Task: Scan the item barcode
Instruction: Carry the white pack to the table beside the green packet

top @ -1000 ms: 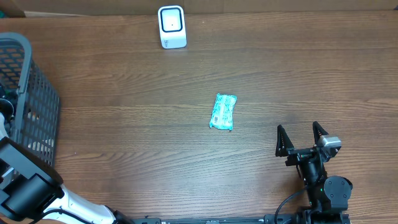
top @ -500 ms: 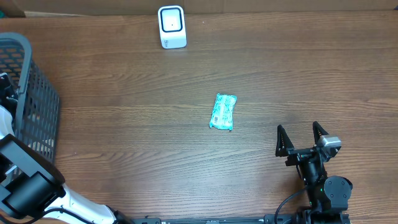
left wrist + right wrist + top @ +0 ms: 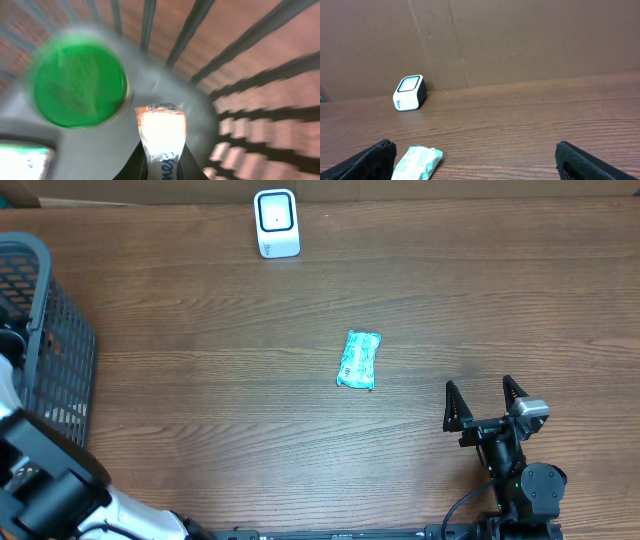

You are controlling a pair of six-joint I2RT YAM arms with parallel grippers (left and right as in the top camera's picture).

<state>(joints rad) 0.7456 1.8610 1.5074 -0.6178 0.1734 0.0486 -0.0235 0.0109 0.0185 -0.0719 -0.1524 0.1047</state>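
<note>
Left wrist view, jaws: pressed together on the lower end of the orange-and-white packet [image 3: 161, 127]; left gripper [image 3: 161, 159] is down inside the basket
Packet: the item to scan, by my reading; stands up out of the pinch, glossy film, orange top seam, print blurred, no barcode seen
Risk, grip: the hold is on the tail end only; soft film could slide out or swing on the lift
Risk, bars: slotted plastic walls stand close around; the free end could snag on a bar or the rim and be pulled loose
Risk, face: barcode side unknown; it may arrive turned away from the scanner window and need a turn
Basket: grey plastic basket [image 3: 68, 370] at the table's left edge
Basket contents: the pinched packet; a green round lid [image 3: 79, 85] just left of it, touching or not I cannot tell; a pale pack [image 3: 22, 160] at the lower left corner of the view; anything more not made out
Table: wood-grain table [image 3: 200, 430]; teal packet [image 3: 359, 359] lies flat mid-table, apart from both arms
Scanner: small white scanner [image 3: 276, 223] at the far edge, well apart from the basket
Right gripper: right gripper [image 3: 479, 387] at the near right, jaws spread wide, holding nothing
</note>
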